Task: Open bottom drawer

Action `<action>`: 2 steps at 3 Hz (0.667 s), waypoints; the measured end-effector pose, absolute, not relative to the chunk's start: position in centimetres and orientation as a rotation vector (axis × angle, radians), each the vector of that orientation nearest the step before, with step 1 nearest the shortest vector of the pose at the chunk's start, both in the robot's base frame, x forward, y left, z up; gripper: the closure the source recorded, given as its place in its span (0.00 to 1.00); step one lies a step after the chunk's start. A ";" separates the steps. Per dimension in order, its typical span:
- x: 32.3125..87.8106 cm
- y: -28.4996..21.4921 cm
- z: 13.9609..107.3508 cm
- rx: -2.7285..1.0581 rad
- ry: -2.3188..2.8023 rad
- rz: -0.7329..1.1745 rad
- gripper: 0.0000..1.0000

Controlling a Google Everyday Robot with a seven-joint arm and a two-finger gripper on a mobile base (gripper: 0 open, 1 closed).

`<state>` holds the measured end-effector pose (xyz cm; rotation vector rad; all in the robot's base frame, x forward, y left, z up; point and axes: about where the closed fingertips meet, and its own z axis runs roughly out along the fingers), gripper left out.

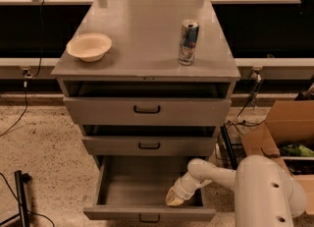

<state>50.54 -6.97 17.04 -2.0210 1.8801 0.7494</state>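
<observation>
The grey cabinet (147,54) has three drawers. The bottom drawer (122,191) is pulled well out, its inside in view, with its small black bar handle (149,218) at the frame's lower edge. My white arm reaches from the lower right into the drawer. My gripper (173,197) sits inside it, just behind the front panel, right of centre. The middle drawer (149,146) and the top drawer (147,109) stand pushed in.
A cream bowl (89,46) and a drink can (188,42) stand on the cabinet top. An open cardboard box (287,132) sits on the floor at right. A black stand (20,196) and cables lie at lower left.
</observation>
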 end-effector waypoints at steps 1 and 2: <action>47.8 -6.1 19.1 -2.055 1.816 0.825 1.00; 47.6 -5.6 20.7 -2.029 1.781 0.826 1.00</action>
